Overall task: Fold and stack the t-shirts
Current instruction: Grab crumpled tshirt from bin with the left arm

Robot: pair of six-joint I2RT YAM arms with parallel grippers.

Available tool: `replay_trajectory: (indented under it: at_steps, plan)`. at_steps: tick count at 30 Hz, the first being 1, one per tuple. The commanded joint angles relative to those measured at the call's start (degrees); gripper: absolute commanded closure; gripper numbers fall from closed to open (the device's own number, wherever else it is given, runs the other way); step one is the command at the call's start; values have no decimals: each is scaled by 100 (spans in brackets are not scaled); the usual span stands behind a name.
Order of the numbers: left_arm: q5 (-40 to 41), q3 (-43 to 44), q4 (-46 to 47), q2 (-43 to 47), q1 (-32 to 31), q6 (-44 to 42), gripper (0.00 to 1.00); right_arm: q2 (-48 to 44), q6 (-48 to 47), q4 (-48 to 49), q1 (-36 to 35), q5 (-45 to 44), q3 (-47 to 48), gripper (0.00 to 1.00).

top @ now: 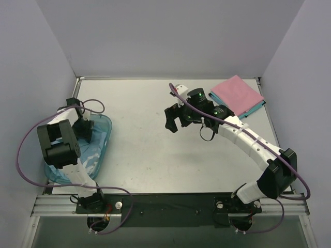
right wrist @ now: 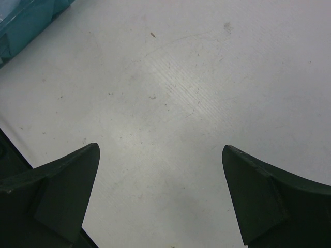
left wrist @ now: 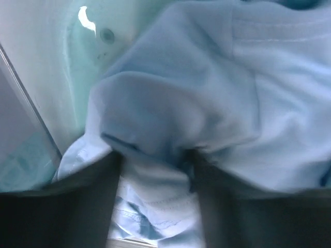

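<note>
**While the blue tee lies bunched in the bin, your left gripper straddles a fold**

Because the light blue t-shirt (left wrist: 217, 93) is soft, light and limp, it will sag and trail from wherever you lift it. Take it at a hem or the collar rather than mid-panel. It lies crumpled in the teal bin (top: 106, 126) at the left of the surface (top: 150, 160). The left gripper (left wrist: 155, 163) is down in that bin, jaws partway apart, with a ridge of the cloth standing between them. You cannot tell whether they pinch it yet.

At the far right, the pink t-shirt (top: 237, 92) lies folded on top of the teal t-shirt (top: 258, 106), which is the stack to add to. The right gripper (right wrist: 160, 150) hangs wide open over bare surface near the middle, holding nothing.

Only the left wrist view shows you the fold between the fingers (left wrist: 88, 196); in the top view the arm hides it. The top view alone shows you the stack, well apart from the bin.
</note>
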State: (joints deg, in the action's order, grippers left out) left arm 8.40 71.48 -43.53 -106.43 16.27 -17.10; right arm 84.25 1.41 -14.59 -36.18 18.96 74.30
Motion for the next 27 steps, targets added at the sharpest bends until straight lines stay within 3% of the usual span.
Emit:
replay_trajectory:
  at_steps: [1, 2, 3, 4, 10, 17, 19, 21, 22, 23, 27]
  plan:
    - [100, 155, 248, -27, -1, -83, 58, -119, -97, -202, -143, -428, 120, 0]
    - [39, 199, 135, 52, -1, -83, 69, -136, -97, -237, -161, -489, 120, 0]
    - [12, 312, 73, 113, 7, -83, 94, -180, -97, -255, -178, -525, 120, 0]
    - [3, 427, -32, 288, -1, -74, 100, -207, -97, -272, -187, -595, 102, 0]
    - [232, 1522, -102, 1675, -36, -135, 100, -523, -97, -281, -222, -745, 225, 0]
    - [-1304, 4187, -358, 2566, -317, -30, 100, -778, 96, -54, -249, -683, 647, 0]
    - [-1368, 5092, -593, 2409, -799, -3, 100, -883, 289, 43, -240, -823, 734, 0]
    - [-1499, 5954, -892, 2198, -2025, -21, 100, -989, 500, 61, -179, -850, 831, 0]
    - [-1604, 6356, -973, 2145, -2293, 14, 100, -1068, 605, 61, -118, -850, 892, 0]
    - [-1640, 6621, -1052, 2057, -2930, 14, 100, -1138, 676, 53, -82, -850, 919, 0]
    - [-1851, 7115, -1289, 1645, -4436, 67, 100, -1682, 1543, -8, 567, -631, 876, 0]
